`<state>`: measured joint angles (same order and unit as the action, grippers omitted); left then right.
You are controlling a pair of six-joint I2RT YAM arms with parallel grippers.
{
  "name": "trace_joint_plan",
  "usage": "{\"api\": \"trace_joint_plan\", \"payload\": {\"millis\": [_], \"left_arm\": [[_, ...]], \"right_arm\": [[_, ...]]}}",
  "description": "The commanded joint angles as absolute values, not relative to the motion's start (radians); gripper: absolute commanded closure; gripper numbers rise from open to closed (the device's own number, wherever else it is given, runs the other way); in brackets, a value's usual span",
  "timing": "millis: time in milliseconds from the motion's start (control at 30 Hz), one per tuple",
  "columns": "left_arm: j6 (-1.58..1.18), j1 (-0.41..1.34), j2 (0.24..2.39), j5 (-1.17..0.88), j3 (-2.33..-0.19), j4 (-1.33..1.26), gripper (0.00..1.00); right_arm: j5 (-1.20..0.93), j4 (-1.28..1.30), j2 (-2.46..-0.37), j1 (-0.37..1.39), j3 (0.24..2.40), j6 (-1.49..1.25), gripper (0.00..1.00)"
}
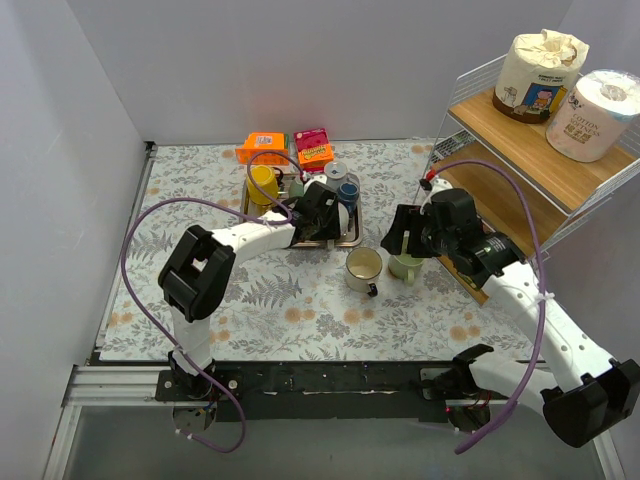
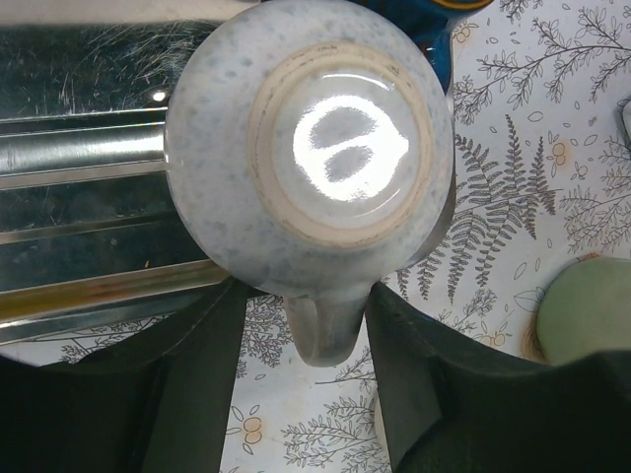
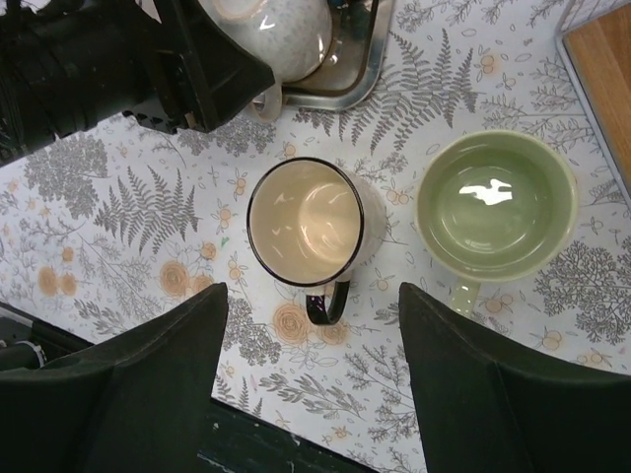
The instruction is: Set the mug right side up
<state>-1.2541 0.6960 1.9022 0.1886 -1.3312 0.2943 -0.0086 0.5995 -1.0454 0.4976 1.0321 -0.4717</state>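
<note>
A grey speckled mug (image 2: 311, 148) stands upside down at the near right edge of a metal tray (image 2: 79, 158), its base up and its handle pointing toward me. My left gripper (image 2: 306, 291) is open, with a finger on each side of the handle and a gap on the left side. The mug shows in the top view (image 1: 346, 213) just right of the left gripper (image 1: 322, 222), and in the right wrist view (image 3: 286, 34). My right gripper (image 3: 313, 296) is open and empty, held above the table (image 1: 400, 240).
A cream mug with a black rim (image 3: 304, 222) and a green mug (image 3: 496, 204) stand upright under the right gripper. A yellow mug (image 1: 263, 183) and a blue item (image 1: 347, 190) sit on the tray. Orange and red boxes (image 1: 262, 146) lie behind. A wire shelf with toilet rolls (image 1: 540, 60) stands at right.
</note>
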Motion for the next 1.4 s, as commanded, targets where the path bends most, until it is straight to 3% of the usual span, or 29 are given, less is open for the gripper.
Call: {"api": "trace_joint_plan", "payload": {"millis": [0, 333, 533, 700, 1367], "left_arm": [[-1.261, 0.699, 1.901, 0.239, -1.355, 0.304, 0.51], [-1.270, 0.707, 1.907, 0.284, -1.374, 0.339, 0.64], [-1.272, 0.707, 1.911, 0.308, -1.381, 0.370, 0.77], [-1.279, 0.707, 1.893, 0.340, -1.359, 0.376, 1.00], [-1.295, 0.664, 1.659, 0.262, -1.348, 0.362, 1.00]], "right_arm": [[-0.005, 0.563, -0.988, 0.494, 0.983, -0.483, 0.24], [-0.003, 0.546, -0.994, 0.494, 0.956, -0.471, 0.24], [-0.005, 0.534, -1.009, 0.494, 0.962, -0.463, 0.24], [-0.021, 0.525, -1.020, 0.494, 0.962, -0.460, 0.25], [-0.190, 0.394, -1.055, 0.494, 0.957, -0.477, 0.22]]}}
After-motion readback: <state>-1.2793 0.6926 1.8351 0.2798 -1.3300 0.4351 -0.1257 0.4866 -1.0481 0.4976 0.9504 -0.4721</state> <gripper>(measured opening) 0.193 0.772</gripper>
